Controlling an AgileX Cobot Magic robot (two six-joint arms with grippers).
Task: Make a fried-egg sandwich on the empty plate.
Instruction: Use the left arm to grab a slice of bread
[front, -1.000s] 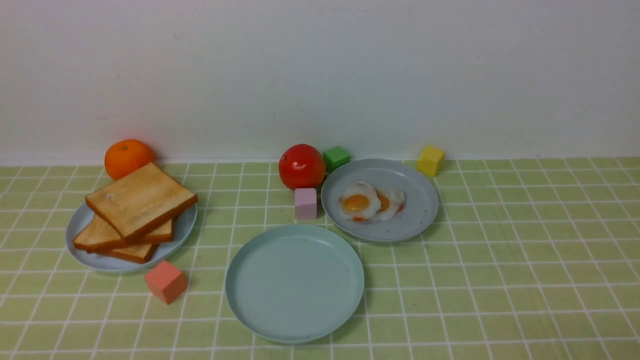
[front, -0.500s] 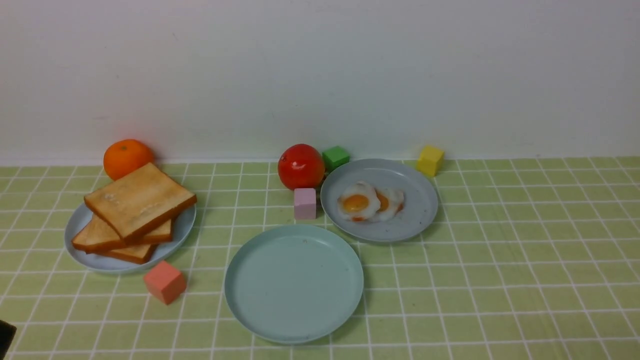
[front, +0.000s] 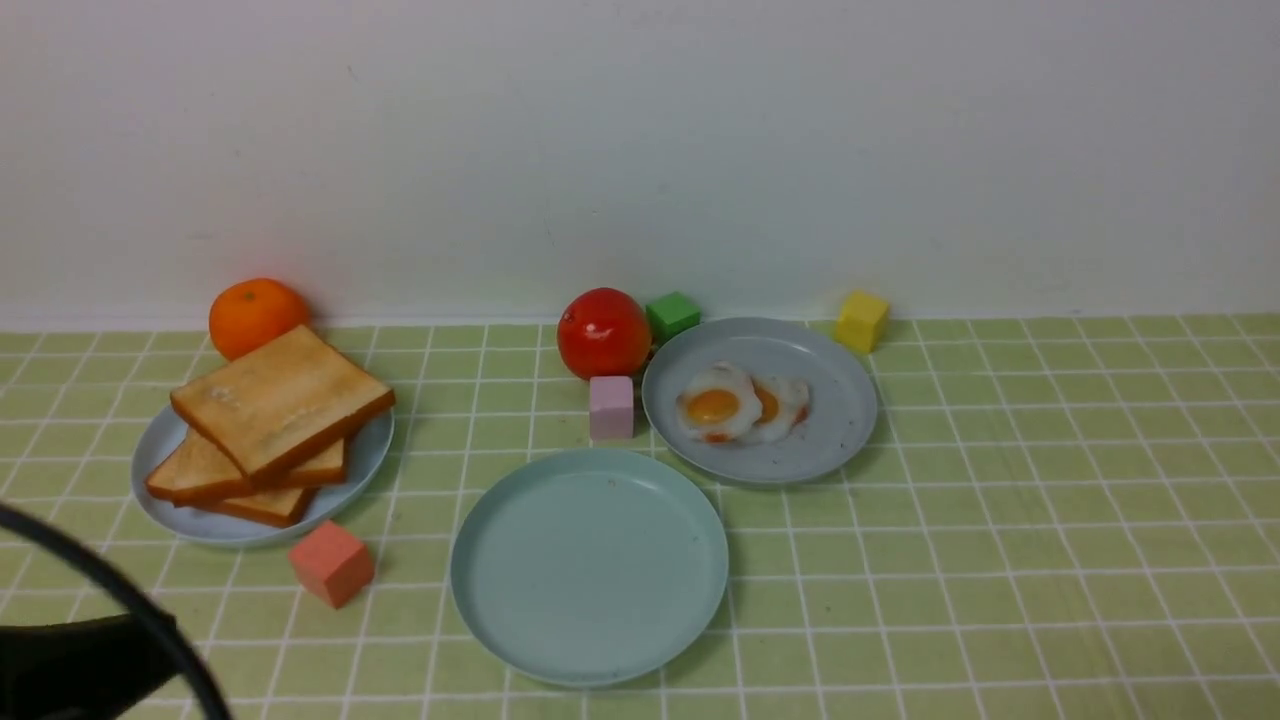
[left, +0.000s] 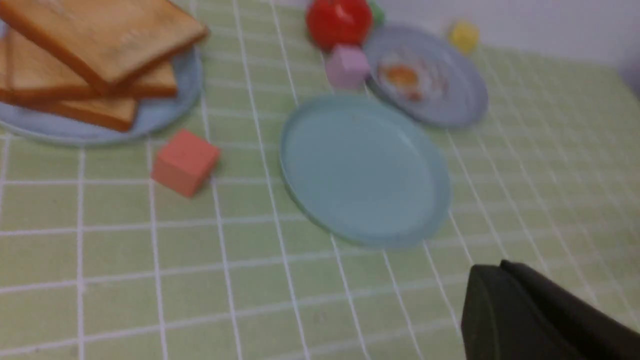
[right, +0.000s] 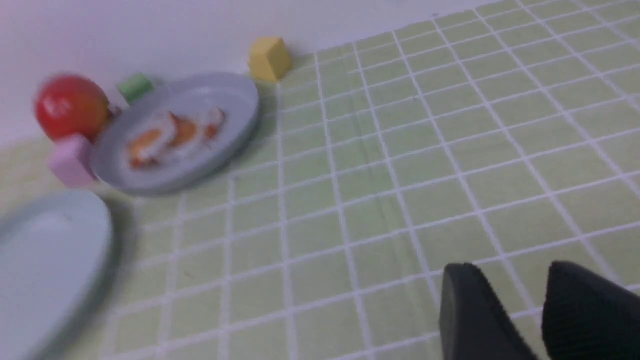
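The empty plate (front: 588, 566), pale teal-green, lies at the front centre of the checked cloth; it also shows as the empty plate (left: 365, 170) and the empty plate (right: 45, 255). Three toast slices (front: 280, 400) are stacked on a bluish-grey plate (front: 372, 452) at the left. Two fried eggs (front: 740, 403) lie on another bluish-grey plate (front: 845, 420) behind and right. The fried-egg sandwich is not made yet. My left gripper (left: 500, 270) is shut and empty, hovering in front of the toast plate; part of that arm (front: 80, 655) shows at the bottom left. My right gripper (right: 510, 280) is open over bare cloth.
An orange (front: 257, 315) sits behind the toast. A red tomato (front: 603, 332), a green cube (front: 672, 315) and a pink cube (front: 611, 406) crowd the egg plate's left side. A yellow cube (front: 861, 319) stands behind that plate. A salmon cube (front: 332, 562) lies between the toast plate and the teal plate.
My left arm and its cable have come up into the bottom left corner of the front view. The plates, food and cubes have not moved.
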